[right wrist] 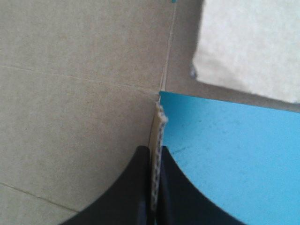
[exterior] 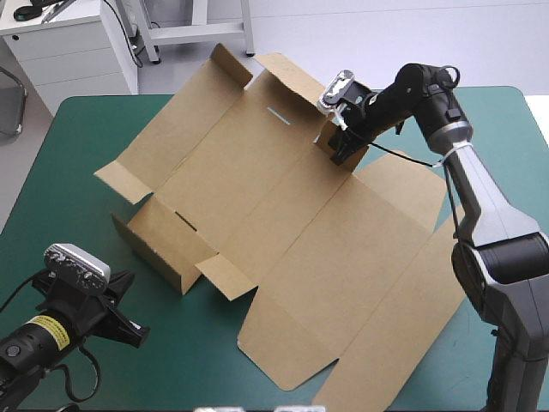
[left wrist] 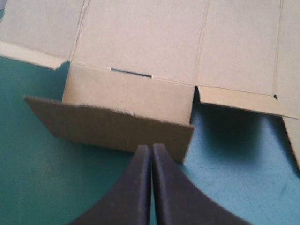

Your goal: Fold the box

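The brown box (exterior: pixel 283 223) is tilted, its far end lifted off the teal-green table (exterior: pixel 77 163); my right gripper (right wrist: pixel 154 157) pinches its far right edge; my left gripper (left wrist: pixel 152 149) is closed on nothing, just short of a raised wall (left wrist: pixel 112 126); the yellow label (exterior: pixel 45 330) on my left arm is too small to read.

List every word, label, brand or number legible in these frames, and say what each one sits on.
Nothing can be read.
Yellow label on the left arm: dark marks, too small to read.
The box: plain brown board in all three views, no print.
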Motion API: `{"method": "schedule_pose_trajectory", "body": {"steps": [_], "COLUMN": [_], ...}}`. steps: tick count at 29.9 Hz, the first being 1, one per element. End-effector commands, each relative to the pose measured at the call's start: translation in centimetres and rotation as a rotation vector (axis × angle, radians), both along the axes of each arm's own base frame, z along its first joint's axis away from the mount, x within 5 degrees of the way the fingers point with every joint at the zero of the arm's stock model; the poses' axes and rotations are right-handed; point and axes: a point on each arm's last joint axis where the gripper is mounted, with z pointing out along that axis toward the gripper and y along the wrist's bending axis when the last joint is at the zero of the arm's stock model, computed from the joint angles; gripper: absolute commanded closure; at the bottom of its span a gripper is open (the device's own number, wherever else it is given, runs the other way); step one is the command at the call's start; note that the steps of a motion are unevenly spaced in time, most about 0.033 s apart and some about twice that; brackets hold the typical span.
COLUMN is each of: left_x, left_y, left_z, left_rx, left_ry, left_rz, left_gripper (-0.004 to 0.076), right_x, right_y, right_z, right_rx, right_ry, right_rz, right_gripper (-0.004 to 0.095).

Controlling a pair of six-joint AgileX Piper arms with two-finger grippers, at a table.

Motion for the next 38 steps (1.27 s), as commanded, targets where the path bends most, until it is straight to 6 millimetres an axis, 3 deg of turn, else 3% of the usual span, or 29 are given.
{"method": "schedule_pose_trajectory", "body": {"steps": [1, 7, 13, 21, 29, 32, 38], "left_x": [0.2, 0.2, 0.2, 0.2, 0.2, 0.2, 0.2], "left_y": [-0.1, -0.1, -0.1, -0.1, -0.1, -0.1, -0.1], "left_z": [1.5, 1.5, 1.5, 1.5, 1.5, 1.5, 1.4], "left_rx": [-0.031, -0.031, -0.031, -0.028, -0.028, -0.028, -0.031], "left_ry": [-0.073, -0.073, -0.073, -0.076, -0.076, -0.076, -0.073], "left_rz": [-0.01, -0.01, -0.01, -0.013, -0.013, -0.013, -0.01], "left_gripper": [0.0731, 0.0731, 0.0731, 0.0731, 0.0731, 0.0731, 0.0731], "right_x": [-2.0, -3.1, -4.1, -5.1, -4.2, -4.0, -3.9], "right_y": [2.1, 5.5, 8.0, 8.8, 9.7, 9.9, 9.9], "right_z": [3.7, 3.7, 4.2, 3.8, 1.3, 0.8, 0.9], "right_rx": [-0.033, -0.265, -0.202, -0.137, -0.133, -0.125, -0.125], "right_ry": [-0.194, -0.395, -0.452, -0.382, -0.295, -0.289, -0.289], "right_rz": [0.096, 0.269, 0.323, 0.418, 0.443, 0.441, 0.43], "right_gripper": [0.0923, 0.0928, 0.0928, 0.0928, 0.0906, 0.0779, 0.0403]}}
